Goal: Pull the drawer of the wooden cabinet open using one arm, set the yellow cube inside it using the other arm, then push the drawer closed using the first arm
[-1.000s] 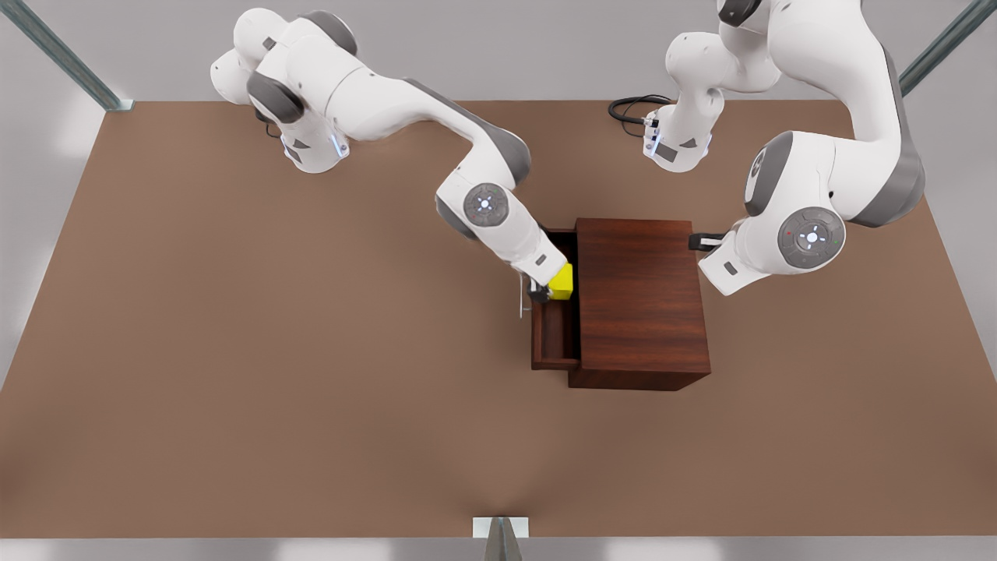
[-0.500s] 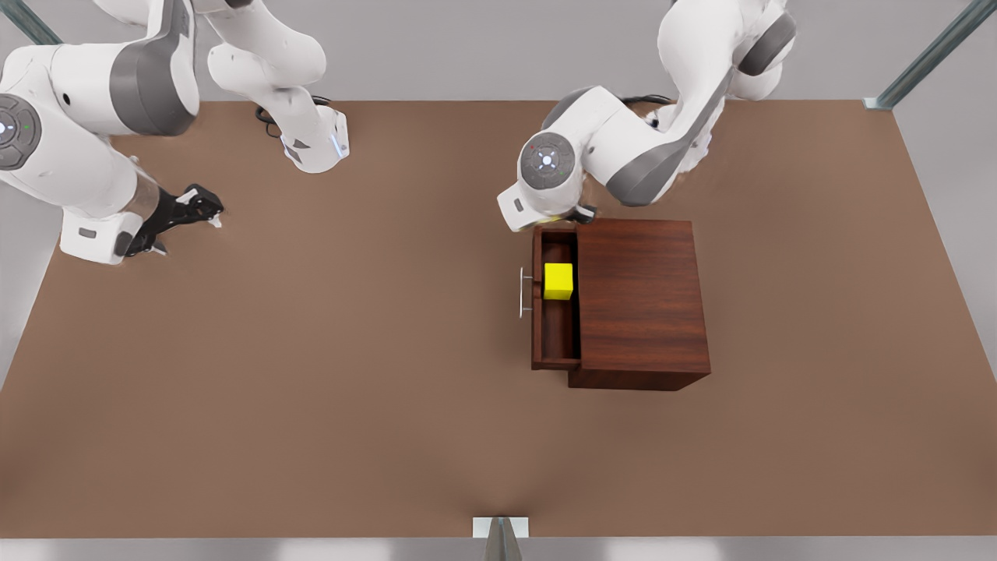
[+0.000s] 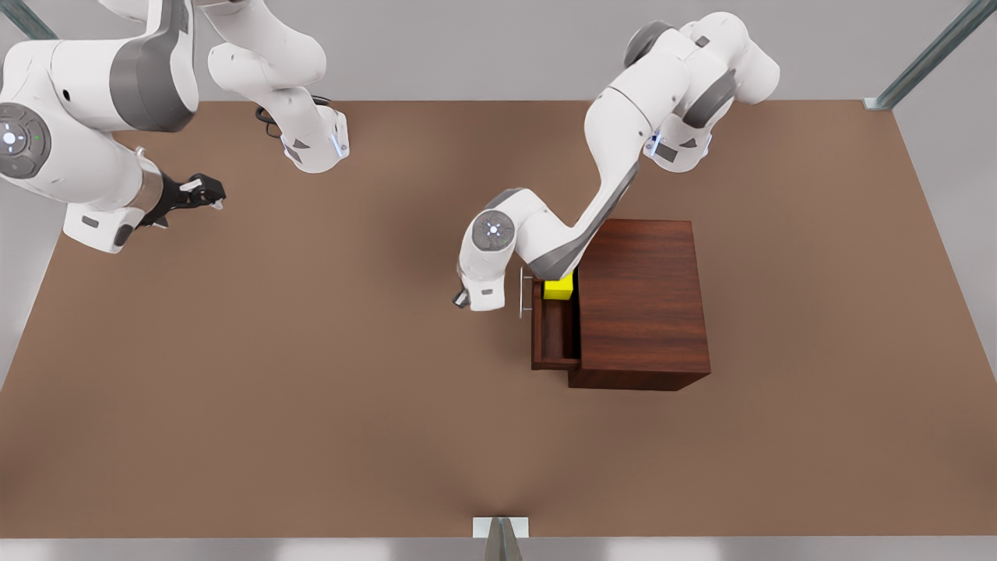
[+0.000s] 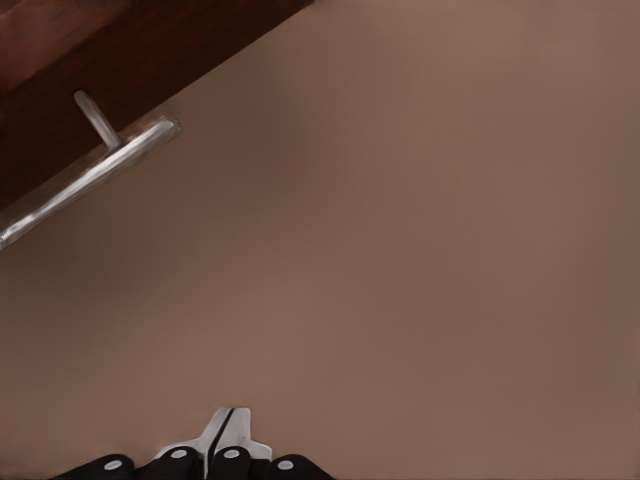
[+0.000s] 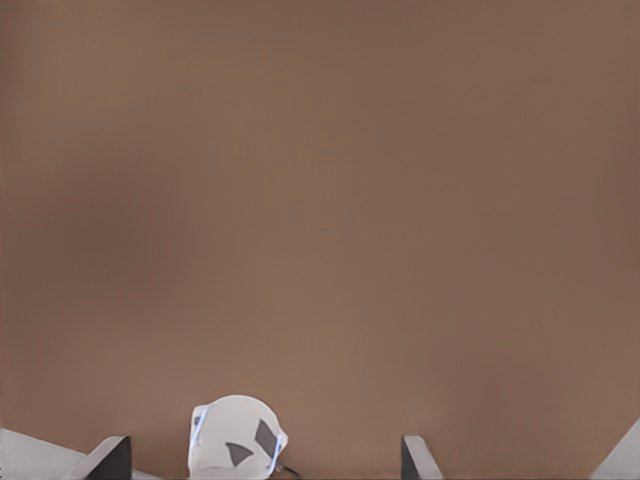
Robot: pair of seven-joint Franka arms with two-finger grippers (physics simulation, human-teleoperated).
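Step in hand, as I judge it: push the drawer (image 3: 554,335) shut. It stands pulled out of the wooden cabinet (image 3: 642,304) toward the front view's left, and the yellow cube (image 3: 558,289) sits inside it near the middle, partly under my left arm's forearm. My left gripper (image 4: 228,447) is clenched on nothing, fingertips pressed together. It hangs over the bare table (image 3: 311,389) just on the front view's left of the silver bar handle (image 3: 520,300), apart from it (the left wrist view has the bar off to one side, not ahead of the tips). My right gripper (image 3: 204,191) waits well away at the far left of the front view, fingers (image 5: 108,455) spread wide and holding nothing. To do this well I'd keep the left jaws closed as a blunt pusher and line up with the middle of the drawer front. Then I'd press straight toward the cabinet, slow and level, so the tray doesn't skew or bind and the cube doesn't jolt. An off-centre push on the thin bar could slip off.
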